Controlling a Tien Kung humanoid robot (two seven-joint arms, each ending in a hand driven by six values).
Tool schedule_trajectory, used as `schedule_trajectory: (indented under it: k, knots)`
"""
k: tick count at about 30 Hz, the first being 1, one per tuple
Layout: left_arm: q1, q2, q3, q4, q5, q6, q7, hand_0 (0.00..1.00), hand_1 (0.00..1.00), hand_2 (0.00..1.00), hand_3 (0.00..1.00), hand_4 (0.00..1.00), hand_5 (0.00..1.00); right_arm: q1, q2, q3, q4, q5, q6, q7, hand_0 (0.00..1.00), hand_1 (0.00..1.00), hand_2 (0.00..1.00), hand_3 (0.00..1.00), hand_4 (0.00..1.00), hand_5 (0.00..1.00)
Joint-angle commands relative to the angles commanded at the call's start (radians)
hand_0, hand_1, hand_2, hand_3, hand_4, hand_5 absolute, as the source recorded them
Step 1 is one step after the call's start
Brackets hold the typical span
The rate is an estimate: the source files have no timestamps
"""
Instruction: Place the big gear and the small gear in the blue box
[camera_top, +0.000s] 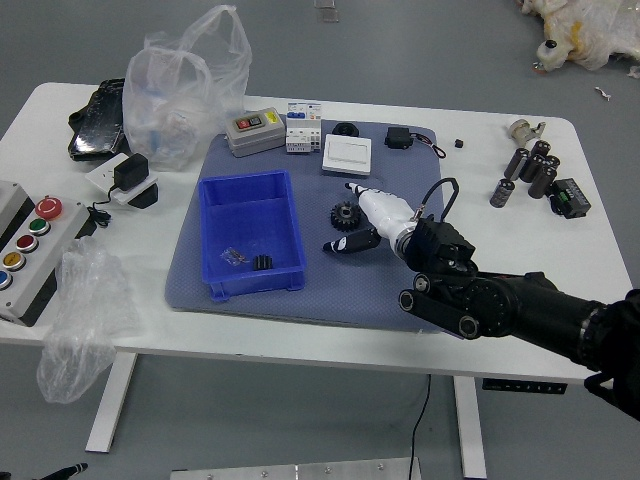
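You're reaching in with the right hand, its fingers standing apart and gripping nothing. The big black toothed gear is lying just left of its palm, between upper fingertips and thumb; contact isn't showing clearly. That gear is looking round, lying flat, hub upward, so no long axis is steering your closing. Farther left, the blue plastic box is holding the small black ribbed gear. The left hand is barely showing, much farther off, its state unreadable.

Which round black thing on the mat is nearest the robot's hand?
The toothed gear, by the right hand; the other sits behind the white box.
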Motion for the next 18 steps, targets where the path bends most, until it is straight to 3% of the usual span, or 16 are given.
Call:
schedule_trajectory:
  k: [1,9,18]
  knots:
    - [0.0,0.0,0.0,0.0,0.0,0.0,0.0,0.716,0.624,0.629,0.73,0.821,0.6,0.0,0.001,-0.004,0.002,0.001,-0.007,0.004,0.867,0.678,0.548,0.645,0.553,0.161]
    - [-0.003,-0.004,0.002,0.0,0.002,-0.001,-0.001,0.716,0.624,0.629,0.73,0.821,0.6,-0.002,0.008,-0.025,0.005,0.017,-0.046,0.027,0.852,0.668,0.527,0.641,0.536,0.128]
    - [0.0,-0.006,0.006,0.0,-0.002,-0.001,-0.002,0.716,0.624,0.629,0.73,0.822,0.603,-0.003,-0.004,0.009,0.006,-0.011,-0.052,0.029,0.847,0.66,0.525,0.643,0.516,0.122]
